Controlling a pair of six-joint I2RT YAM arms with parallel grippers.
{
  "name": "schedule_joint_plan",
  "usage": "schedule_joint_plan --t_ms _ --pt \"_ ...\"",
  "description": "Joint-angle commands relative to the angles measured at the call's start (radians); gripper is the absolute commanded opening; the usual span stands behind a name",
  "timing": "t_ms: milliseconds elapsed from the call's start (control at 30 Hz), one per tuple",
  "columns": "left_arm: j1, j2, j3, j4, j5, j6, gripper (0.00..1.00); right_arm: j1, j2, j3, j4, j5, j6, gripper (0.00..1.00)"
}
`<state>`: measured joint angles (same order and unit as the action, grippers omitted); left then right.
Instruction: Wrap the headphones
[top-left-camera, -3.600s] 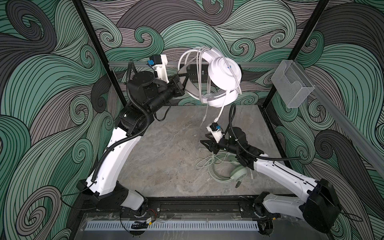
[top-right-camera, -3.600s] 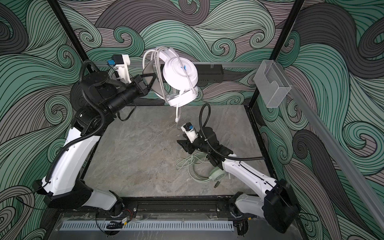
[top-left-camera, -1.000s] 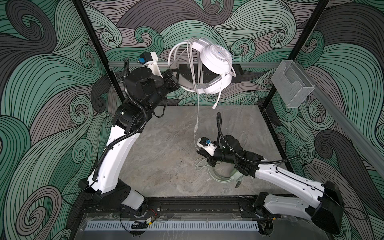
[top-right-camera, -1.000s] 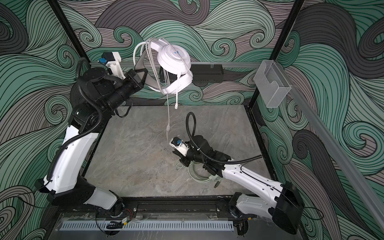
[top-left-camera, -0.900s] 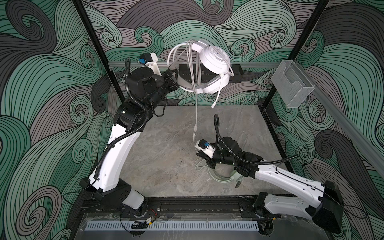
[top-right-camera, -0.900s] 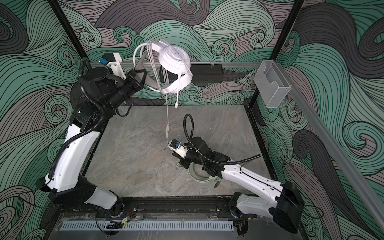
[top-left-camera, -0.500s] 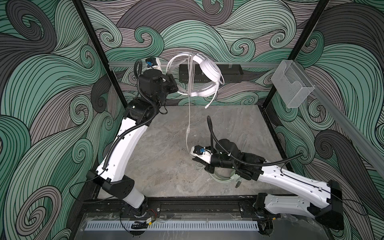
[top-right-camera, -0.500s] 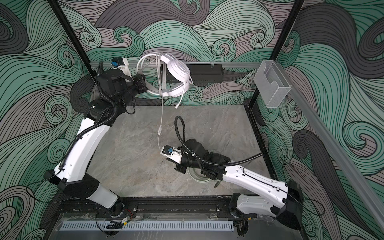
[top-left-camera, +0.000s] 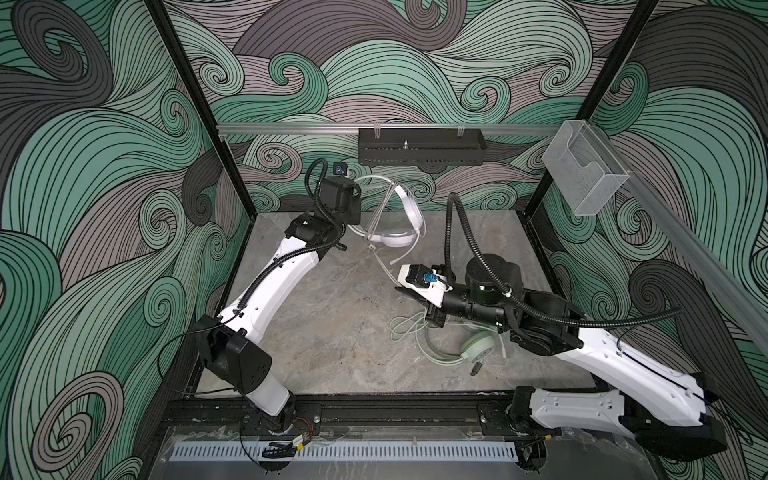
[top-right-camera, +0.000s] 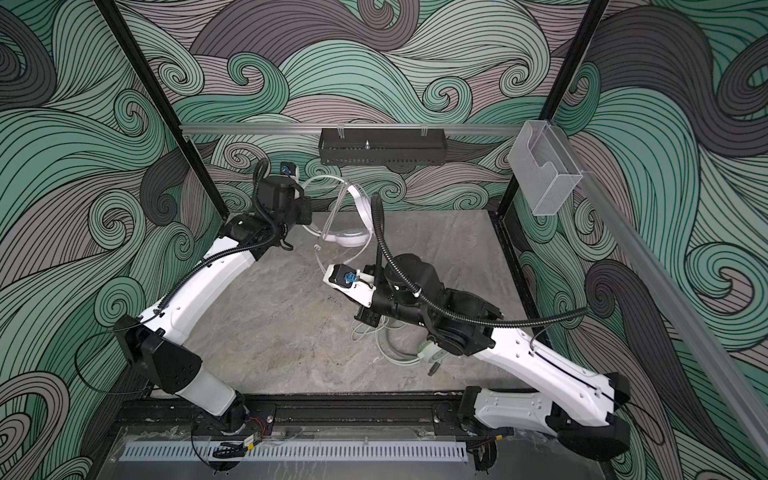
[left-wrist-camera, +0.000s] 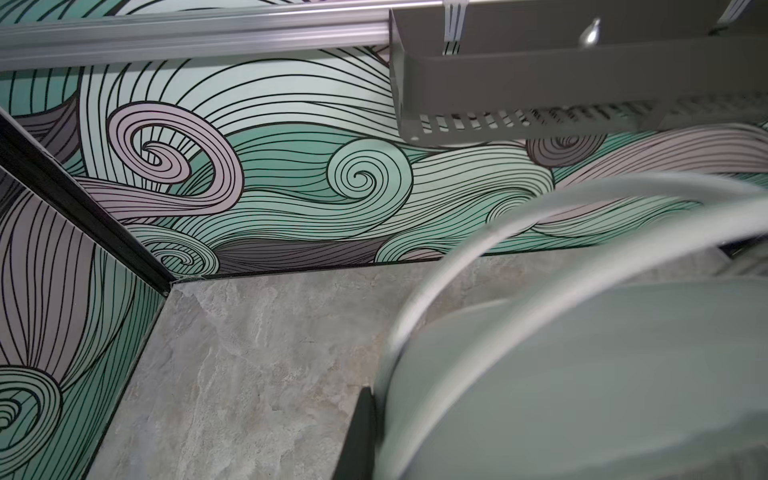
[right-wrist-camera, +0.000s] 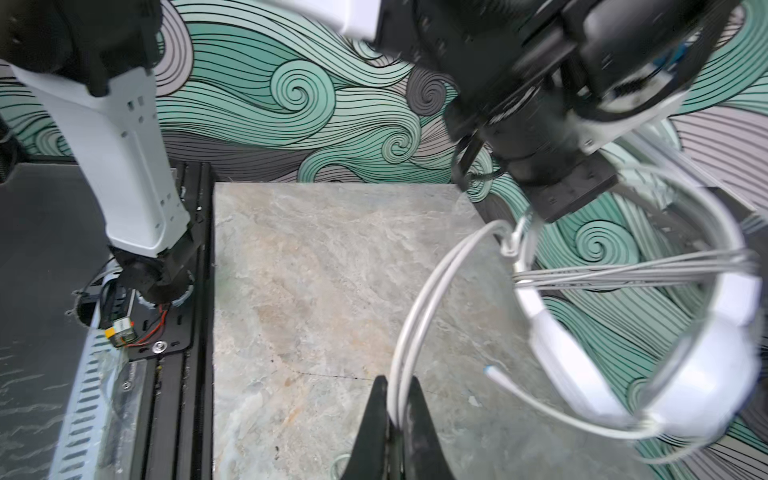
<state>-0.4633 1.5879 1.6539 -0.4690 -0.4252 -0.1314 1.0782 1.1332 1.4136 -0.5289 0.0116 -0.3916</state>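
My left gripper (top-left-camera: 358, 211) is shut on the white headphones (top-left-camera: 395, 226), which hang over the back of the table with several cable loops strung across the headband (right-wrist-camera: 623, 270). In the left wrist view the white headband (left-wrist-camera: 582, 374) fills the lower right beside one dark finger (left-wrist-camera: 360, 432). From the headphones a doubled white cable (right-wrist-camera: 419, 316) runs down into my right gripper (right-wrist-camera: 397, 401), which is shut on it near the table's middle (top-left-camera: 398, 287). The mint green headphones (top-left-camera: 478, 347) lie on the table with their cable (top-left-camera: 405, 328) loose, partly hidden under my right arm.
A black perforated tray (top-left-camera: 422, 151) hangs on the back rail, and a clear plastic box (top-left-camera: 582, 174) on the right rail. The grey stone table (top-left-camera: 332, 332) is walled at the back and both sides. A small dark plug (top-left-camera: 476, 368) lies near the front right.
My left arm has brought the white headphones down from up by the back rail to a lower spot, still well above the table. My right gripper has closed on the cable near the table's middle.
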Motion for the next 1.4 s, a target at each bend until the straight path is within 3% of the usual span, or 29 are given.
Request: schedule_joint_plan --t_ms 0,133,400,667,967,1133,1367 --pt "0.0 -0.095 -0.045 0.094 -0.034 0.053 0.0 -0.012 0.026 0.067 -0.05 0.11 -0.033 0.0" --pt "-0.006 -0.158 -0.147 0.093 -0.026 0.078 0.0 -0.069 0.047 0.124 -0.051 0.161 -0.014 0.0" --pt "-0.01 -0.326 -0.305 0.053 0.094 0.092 0.0 -0.274 0.1 0.189 -0.051 0.192 0.043 0.0" --pt "-0.017 -0.408 -0.342 0.008 0.243 0.11 0.0 -0.455 0.135 0.179 -0.039 0.107 0.19 0.0" --pt "-0.018 -0.438 -0.306 -0.056 0.525 0.102 0.0 -0.524 0.12 0.122 -0.002 0.035 0.228 0.0" --pt "-0.018 -0.45 -0.298 -0.064 0.597 0.08 0.0 -0.534 0.132 0.113 0.02 0.038 0.236 0.0" --pt "-0.018 -0.484 -0.315 0.026 0.68 -0.065 0.0 -0.566 0.138 0.043 0.108 -0.085 0.321 0.0"
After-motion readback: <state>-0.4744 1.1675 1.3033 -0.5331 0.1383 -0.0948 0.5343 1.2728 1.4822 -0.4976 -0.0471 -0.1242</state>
